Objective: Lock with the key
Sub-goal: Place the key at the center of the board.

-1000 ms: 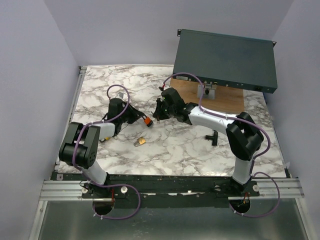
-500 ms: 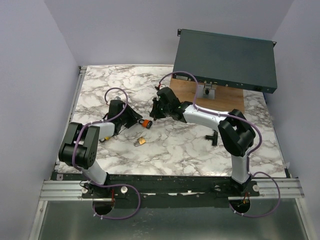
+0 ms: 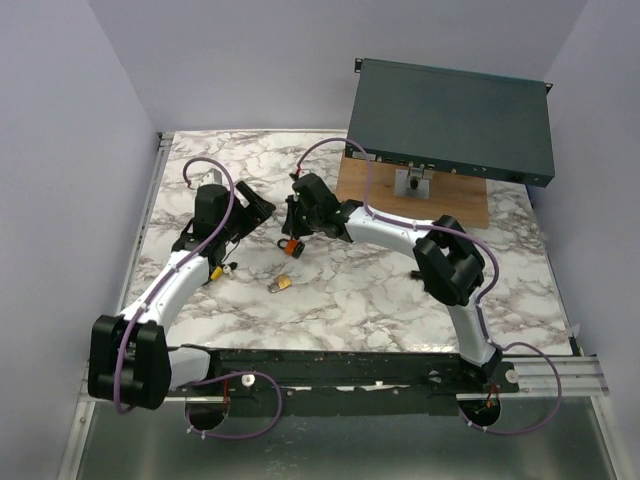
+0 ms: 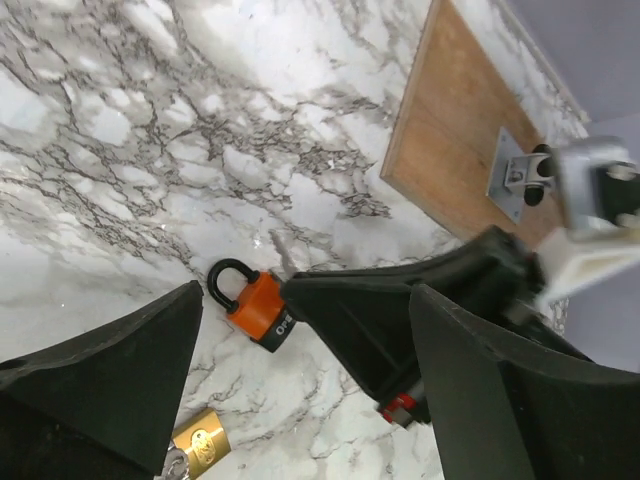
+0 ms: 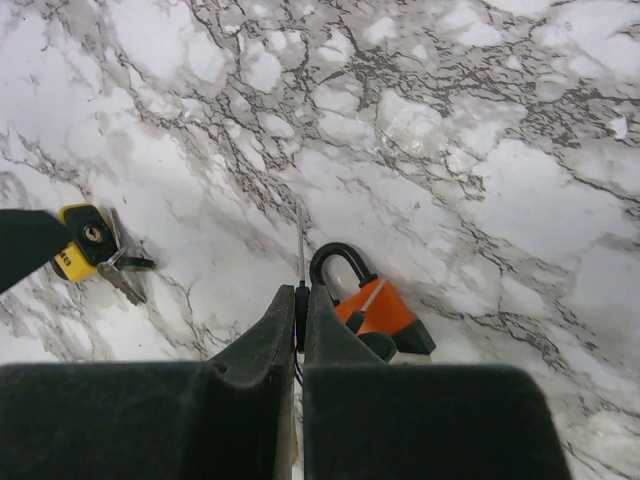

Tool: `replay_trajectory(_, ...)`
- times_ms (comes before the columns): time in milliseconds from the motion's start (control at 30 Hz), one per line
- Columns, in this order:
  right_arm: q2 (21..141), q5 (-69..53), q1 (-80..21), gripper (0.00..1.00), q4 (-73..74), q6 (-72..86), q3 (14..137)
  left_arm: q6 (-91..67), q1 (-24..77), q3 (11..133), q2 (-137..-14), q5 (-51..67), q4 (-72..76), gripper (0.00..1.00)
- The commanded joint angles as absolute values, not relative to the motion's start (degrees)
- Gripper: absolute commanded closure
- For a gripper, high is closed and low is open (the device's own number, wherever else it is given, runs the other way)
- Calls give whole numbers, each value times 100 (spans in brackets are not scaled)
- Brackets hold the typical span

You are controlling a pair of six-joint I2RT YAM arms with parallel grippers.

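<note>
1. At the middle of the marble table (image 3: 400, 290): orange padlock (image 4: 256, 306), lying flat, black shackle pointing to the left.
2. Right gripper (image 5: 301, 296): fingers pressed together, clamped on a thin metal blade (image 5: 300, 238) that sticks out past the tips; impossible to tell whether this is the key.
3. In the right wrist view, padlock just to the right of those tips, its lower part hidden behind one finger; contact not discernible.
4. Left gripper (image 3: 257, 204): fingers spread wide with nothing between them, off to the left of the padlock and apart from it.
5. Nearer the bases than the orange padlock: brass padlock (image 3: 282, 283), also on the marble.
6. Further left, near the left arm: yellow padlock with keys, lying loose.
7. At the far right of the table: wooden board (image 3: 455, 203) carrying a metal bracket (image 3: 413, 180), under the edge of a dark rack case (image 3: 450, 115).
</note>
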State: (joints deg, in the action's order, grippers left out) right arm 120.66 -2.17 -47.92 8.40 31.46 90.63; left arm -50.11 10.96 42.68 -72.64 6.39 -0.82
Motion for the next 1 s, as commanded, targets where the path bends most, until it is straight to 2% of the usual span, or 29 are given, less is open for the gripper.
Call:
replay_trajectory(0, 12528, -135, -4868, 99, 1178, 3177, 9411, -4640, 1055, 4515, -6716, 494, -761, 16)
replay_trajectory(400, 12885, -132, -5035, 98, 1345, 3194, 9765, -4230, 1055, 4539, -5851, 877, -1399, 10)
replay_trajectory(500, 12865, -153, -5054, 86, 1345, 3210, 9744, -4137, 1055, 4590, -5725, 990, -1516, 7)
replay_trajectory(533, 12830, -152, -5061, 81, 1337, 3209, 9726, -4109, 1057, 4615, -5684, 1025, -1570, 2)
replay_trajectory(733, 12481, 123, -5063, 51, 1324, 3189, 9563, -3880, 1105, 4809, -5476, 1188, -1860, 1)
replay_trajectory(967, 11471, 474, -5064, 36, 1348, 3183, 9120, -3556, 1259, 5191, -5127, 1204, -2311, 2)
